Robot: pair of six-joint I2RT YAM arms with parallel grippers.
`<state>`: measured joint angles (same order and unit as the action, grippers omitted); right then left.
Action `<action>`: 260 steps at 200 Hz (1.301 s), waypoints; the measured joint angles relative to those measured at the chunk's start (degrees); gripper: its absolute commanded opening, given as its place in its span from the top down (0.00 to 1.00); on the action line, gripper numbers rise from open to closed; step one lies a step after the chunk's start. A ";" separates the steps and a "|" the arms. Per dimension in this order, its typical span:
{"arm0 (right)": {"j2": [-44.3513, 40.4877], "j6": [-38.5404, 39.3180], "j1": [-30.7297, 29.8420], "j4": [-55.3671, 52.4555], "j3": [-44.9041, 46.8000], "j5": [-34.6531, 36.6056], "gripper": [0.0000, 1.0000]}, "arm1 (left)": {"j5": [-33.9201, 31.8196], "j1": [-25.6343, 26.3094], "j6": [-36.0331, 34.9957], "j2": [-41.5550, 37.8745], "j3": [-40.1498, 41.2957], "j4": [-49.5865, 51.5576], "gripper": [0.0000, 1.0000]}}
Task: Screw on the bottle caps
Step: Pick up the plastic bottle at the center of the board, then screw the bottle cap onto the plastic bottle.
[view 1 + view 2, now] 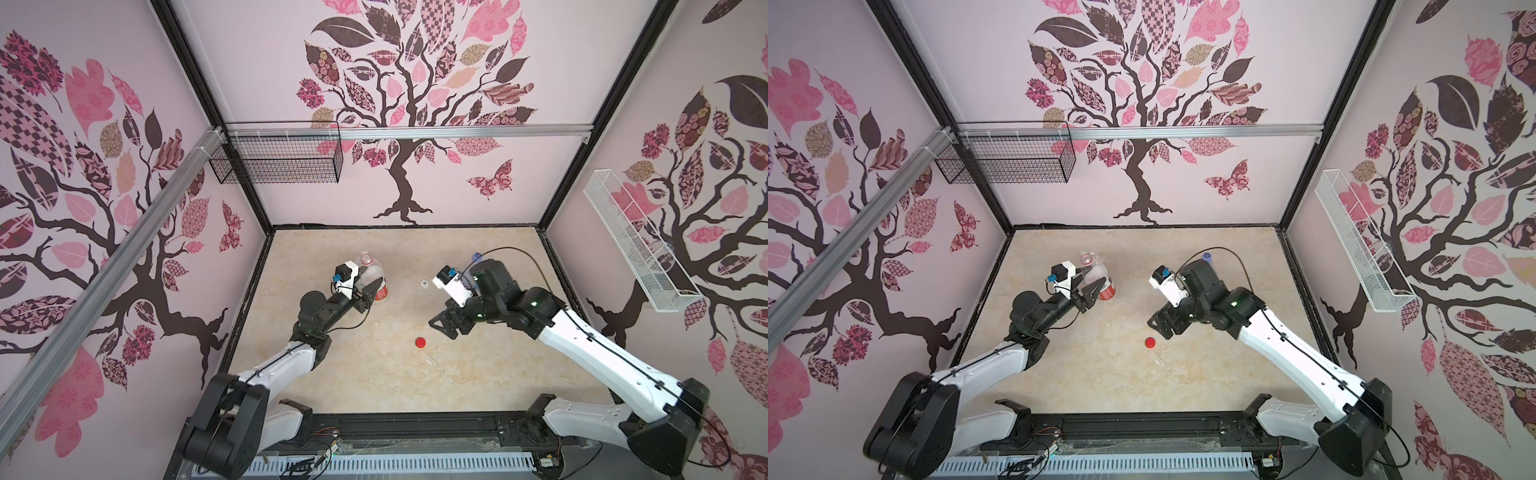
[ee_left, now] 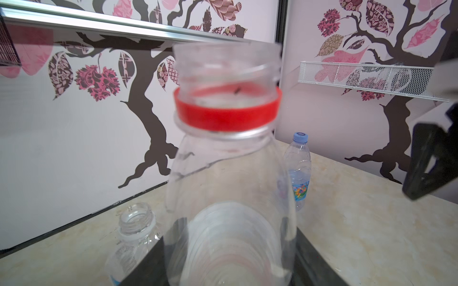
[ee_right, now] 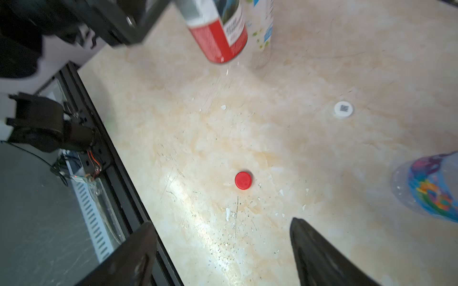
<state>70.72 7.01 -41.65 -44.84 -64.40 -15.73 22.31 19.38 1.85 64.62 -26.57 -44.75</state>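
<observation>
Nearest the robot's bases, a little toward 6 o'clock from the middle of the pale marbled tabletop [image 1: 374,382], the small round red plastic cap [image 1: 421,342] lies flat with nothing touching it. At about 1 o'clock from it hangs the right pincer [image 1: 444,328], its jaws spread wide and empty. Its wrist view looks down on the cap, which lies ahead of the two black fingers [image 3: 322,255].

At 10 o'clock from the cap, the left pincer [image 1: 370,297] is closed around the body of the clear plastic bottle with the red label [image 1: 380,291]. The bottle's mouth is bare, with only a red ring [image 2: 226,116] round the neck. Whether its base rests on the tabletop I cannot tell.

Farther off, at 12 o'clock from the red cap, the small white cap with a dark mark [image 1: 424,284] lies alone. Beyond it, toward 1 o'clock, the squat bluish bottle with the colourful label [image 2: 298,173] already wears its blue cap [image 1: 477,254]. Just behind the held bottle stands the clear bottle with the white-and-green label [image 3: 262,37], open-mouthed.

By my reading one bottle is done and the red pair is in hand, with the bottle steadied and the cap not yet picked up. The next move calls for the right pincer to come down square over the red cap and close on its rim. It must then seat the cap level on the threads before turning, because a tilted start would cross-thread or drop it.
</observation>
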 measured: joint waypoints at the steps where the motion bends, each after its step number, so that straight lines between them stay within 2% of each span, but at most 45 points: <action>1: 0.22 -0.04 -0.15 0.04 0.09 0.04 0.24 | -0.07 0.00 -0.07 -0.35 -0.07 0.39 0.39; 12: 3.41 -1.86 -1.49 -0.07 0.87 1.16 0.28 | -1.66 0.02 -0.90 -5.22 -0.94 6.29 0.38; 42: 13.18 -5.01 -3.85 -0.72 0.87 6.84 0.33 | -5.64 -0.07 -3.72 -15.87 -3.06 21.35 0.38; 77: 22.08 -8.61 -6.67 -2.05 -1.55 9.55 0.45 | -6.84 -0.07 -6.23 -21.27 -4.61 35.28 0.37; 103: 27.19 -10.60 -6.82 -2.32 -3.98 11.34 0.48 | -6.86 -0.09 -6.95 -22.97 -4.61 41.48 0.37; 160: 36.94 -12.20 -6.82 -2.34 -10.67 14.67 0.48 | -6.67 -0.07 -7.91 -23.17 -4.61 45.77 0.37; 175: 38.60 -12.26 -6.82 -2.47 -11.87 15.52 0.51 | -6.62 -0.09 -7.93 -23.10 -4.61 45.92 0.37; 260: 41.83 -12.83 -6.82 -4.68 -13.05 15.06 0.61 | -6.64 -0.09 -8.61 -22.40 -4.44 46.14 0.37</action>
<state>112.55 -5.82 -48.47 -49.52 -77.45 -0.67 15.66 19.29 -6.76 42.22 -31.00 1.39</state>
